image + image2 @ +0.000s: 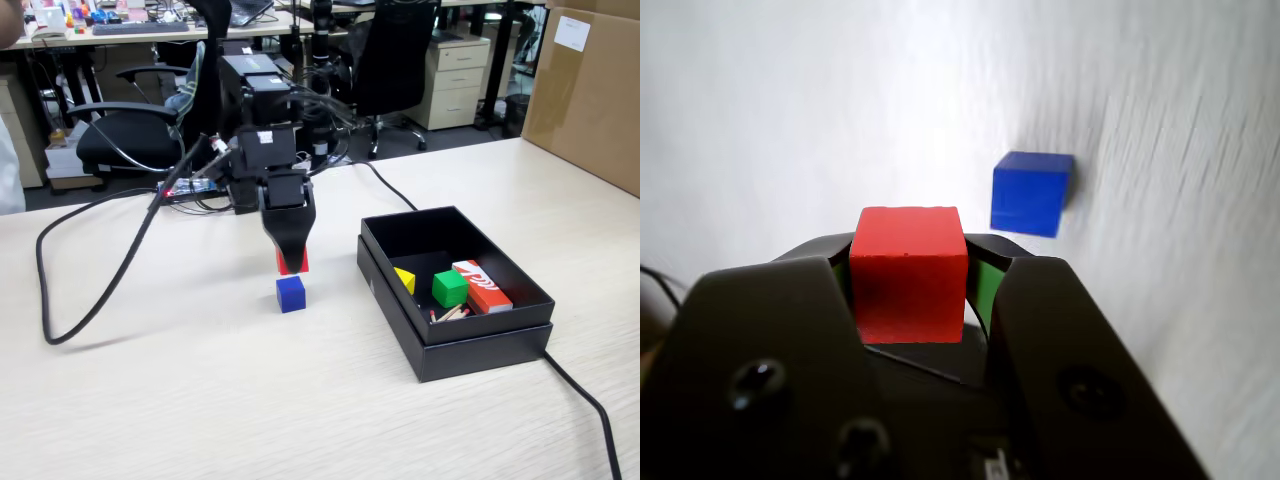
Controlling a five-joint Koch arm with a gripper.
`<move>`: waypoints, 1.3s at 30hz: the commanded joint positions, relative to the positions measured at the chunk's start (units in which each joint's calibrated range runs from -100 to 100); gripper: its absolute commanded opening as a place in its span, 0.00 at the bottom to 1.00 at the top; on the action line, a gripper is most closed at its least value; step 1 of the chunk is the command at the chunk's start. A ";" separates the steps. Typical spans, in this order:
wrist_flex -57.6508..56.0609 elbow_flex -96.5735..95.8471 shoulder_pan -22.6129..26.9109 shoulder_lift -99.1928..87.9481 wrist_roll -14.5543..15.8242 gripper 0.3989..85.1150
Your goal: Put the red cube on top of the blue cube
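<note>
Half the job looks done: the pincer (910, 290) grips the red cube (908, 272) up in the air, near the blue cube (290, 293) on the surface (200, 400). Stacking is left.

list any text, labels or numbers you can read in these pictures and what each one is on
Nothing can be read for certain.
Long orange-red box in the black tray: white print, too small and blurred to read.
Brown cardboard box: white label, no text legible.
Small red cube, small dark-blue cube, green cube: no markings show.
</note>
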 commanded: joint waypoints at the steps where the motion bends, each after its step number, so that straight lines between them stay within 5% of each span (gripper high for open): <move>1: -0.38 -2.27 0.44 -11.91 0.39 0.01; 15: 0.74 -13.06 0.88 -17.99 1.47 0.01; 39: 1.95 -5.63 -0.05 1.29 1.51 0.01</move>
